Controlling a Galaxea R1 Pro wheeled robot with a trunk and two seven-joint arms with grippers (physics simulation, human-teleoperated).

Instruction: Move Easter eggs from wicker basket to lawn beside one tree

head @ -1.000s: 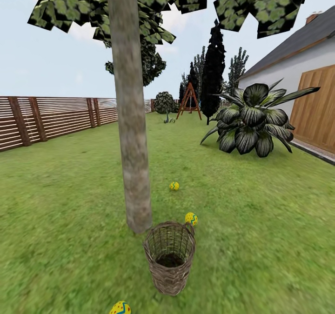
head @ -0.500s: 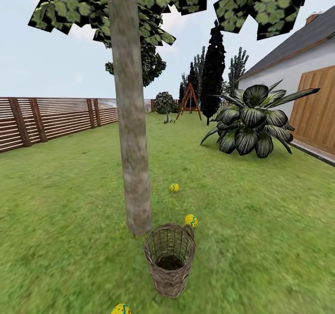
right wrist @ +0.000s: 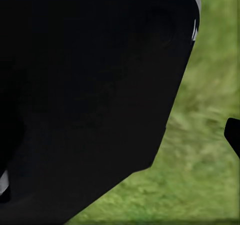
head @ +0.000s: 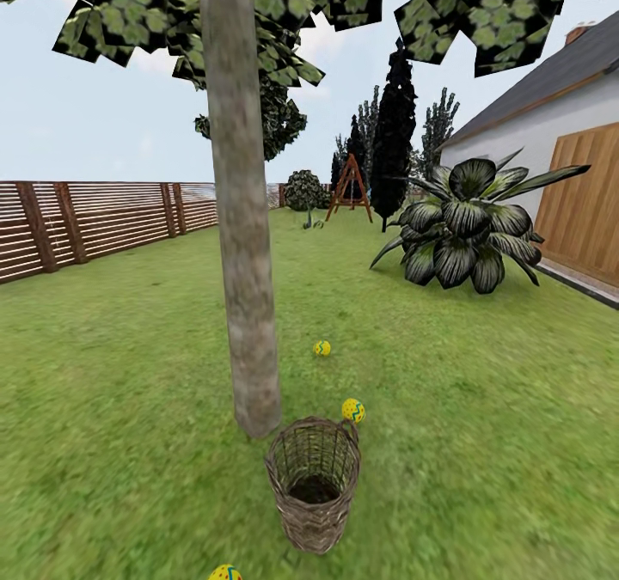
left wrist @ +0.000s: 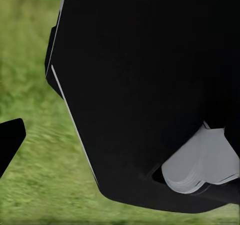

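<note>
Basket (head: 313, 484) is looking empty beside the tree (head: 243, 219) — all 3 eggs (head: 353, 410) are lying on the lawn (head: 481, 408). Task is seeming finished; next move — verifying. Can't tell either gripper's state.

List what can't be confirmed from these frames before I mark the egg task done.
- Nearest Easter egg: cut off by the head view's bottom edge, so its resting spot on the lawn is unclear.
- Wicker basket: its floor is dark in the head view; it looks empty, not certain.
- Egg behind the basket rim: touching the handle or apart, cannot tell.
- Gripper states: both wrist views are blocked by dark robot body.
</note>
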